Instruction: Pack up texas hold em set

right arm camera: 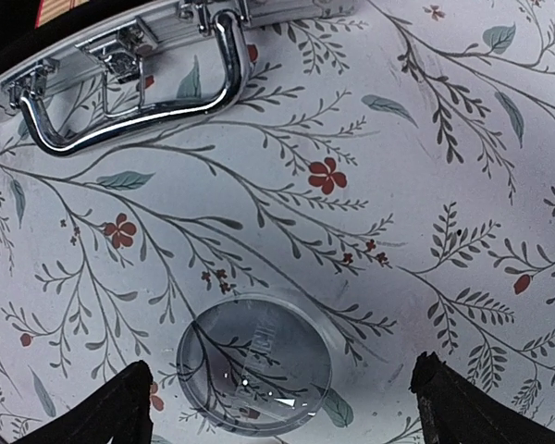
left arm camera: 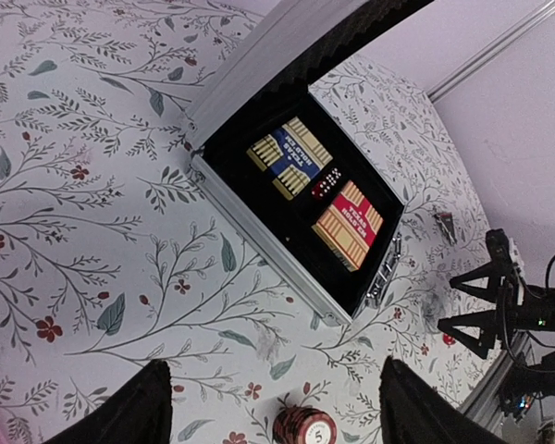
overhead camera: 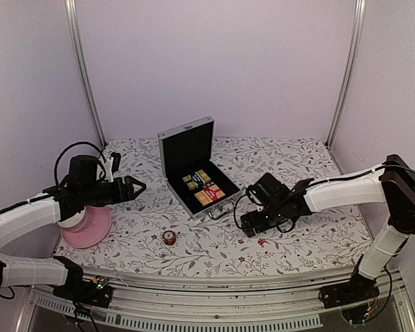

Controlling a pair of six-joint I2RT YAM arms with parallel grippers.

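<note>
The silver briefcase [overhead camera: 194, 162] lies open mid-table, its lid upright. In its black lining are a blue card pack [left arm camera: 289, 157], a red card pack [left arm camera: 349, 225] and small dark dice between them. A red chip stack [overhead camera: 169, 237] marked 5 stands on the cloth in front of the case; it also shows in the left wrist view [left arm camera: 305, 427]. My left gripper [overhead camera: 135, 187] is open and empty, above the cloth left of the case. My right gripper [overhead camera: 251, 225] is open, its fingers either side of a clear round token [right arm camera: 254, 363] near the metal handle [right arm camera: 134, 88].
A pink plate [overhead camera: 86, 228] with a white bowl sits at the near left, under my left arm. The table has a floral cloth and is enclosed by pale walls with metal posts. My right gripper's black fingers [left arm camera: 486, 310] show in the left wrist view, right of the case.
</note>
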